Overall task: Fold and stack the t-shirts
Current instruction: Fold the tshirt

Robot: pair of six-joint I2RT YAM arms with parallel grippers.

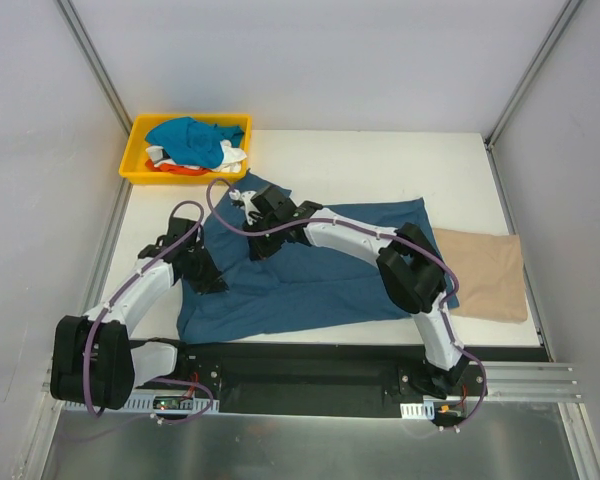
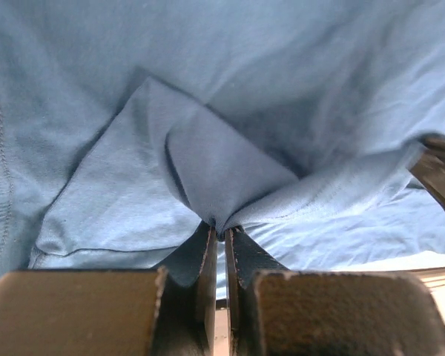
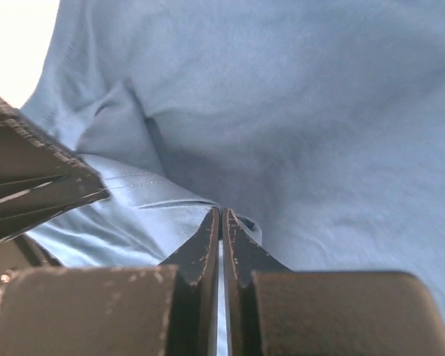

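A large dark teal-blue t-shirt lies spread on the white table. My left gripper is shut on a pinch of its cloth near the left edge; in the left wrist view the gripper holds bunched blue cloth. My right gripper is shut on the shirt's far left part; in the right wrist view the gripper holds a hemmed fold. A folded tan-beige t-shirt lies at the right, apart from both grippers.
A yellow tray at the far left corner holds a bright blue t-shirt on white and orange-red cloth. Metal frame posts stand at the back corners. The arm bases sit on a black rail at the near edge.
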